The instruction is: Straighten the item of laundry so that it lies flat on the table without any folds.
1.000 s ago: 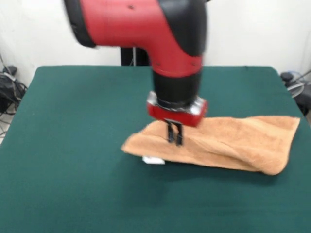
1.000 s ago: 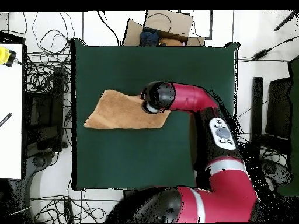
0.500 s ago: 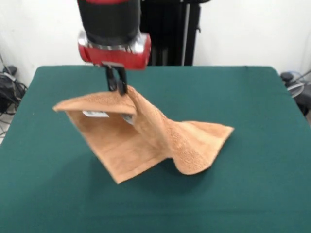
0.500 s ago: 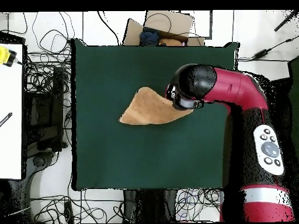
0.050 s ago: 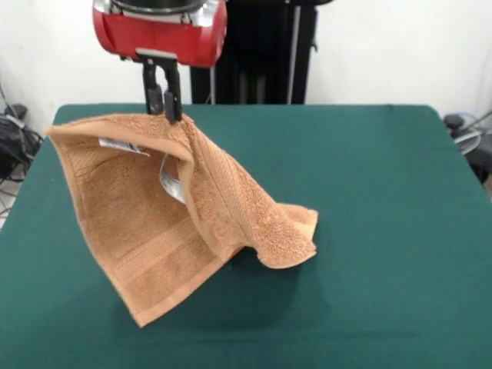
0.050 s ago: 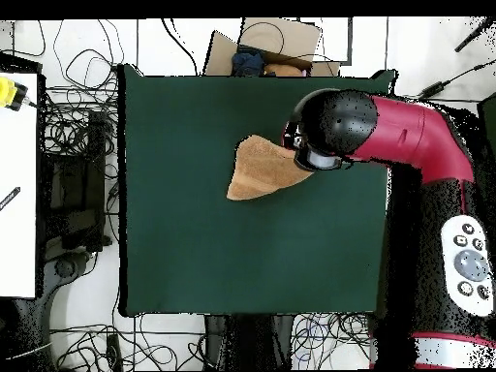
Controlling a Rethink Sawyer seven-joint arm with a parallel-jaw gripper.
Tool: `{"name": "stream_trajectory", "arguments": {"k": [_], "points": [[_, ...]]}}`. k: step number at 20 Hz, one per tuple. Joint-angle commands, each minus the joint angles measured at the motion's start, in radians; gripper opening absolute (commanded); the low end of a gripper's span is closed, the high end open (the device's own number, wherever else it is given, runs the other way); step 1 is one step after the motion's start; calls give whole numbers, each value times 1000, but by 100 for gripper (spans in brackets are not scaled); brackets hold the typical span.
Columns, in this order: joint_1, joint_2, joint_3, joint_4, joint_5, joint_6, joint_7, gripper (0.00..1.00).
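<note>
Gripper (image 5: 166, 108) closed narrow, pinching top edge of the towel (image 5: 161, 215); fingers dark, hanging below the red wrist housing at top of front view. Towel lifted off the table (image 5: 384, 231) for the most part: hangs from the pinch pt as a draped sheet, upper edge stretched roughly level toward pic left, one corner pointing down near the front edge of table. White tag (image 5: 117, 144) visible on inner face just under upper edge; a second pale label bit hangs beside the fold below the gripper. Other end of towel trails down to pic right and hangs folded above the green top, not touching it. Overhead: towel (image 6: 260, 170) shows as a narrow tan wedge beside arm head (image 6: 334, 131), in upper-middle part of table (image 6: 194, 242). Not flat; folds plainly present.
</note>
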Motion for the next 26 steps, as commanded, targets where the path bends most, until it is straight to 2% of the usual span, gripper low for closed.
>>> {"name": "stream_trajectory", "arguments": {"k": [1,9,17,20,24,26], "points": [[23,-1,67,40,-7,-18,-73,0],[27,-24,61,81,0,-46,-49,0],[131,-118,5,18,-4,120,61,0],[169,-119,-3,-79,-13,256,74,0],[205,-80,22,-301,-45,515,45,0],[213,-57,32,-380,-54,599,36,0]]}}
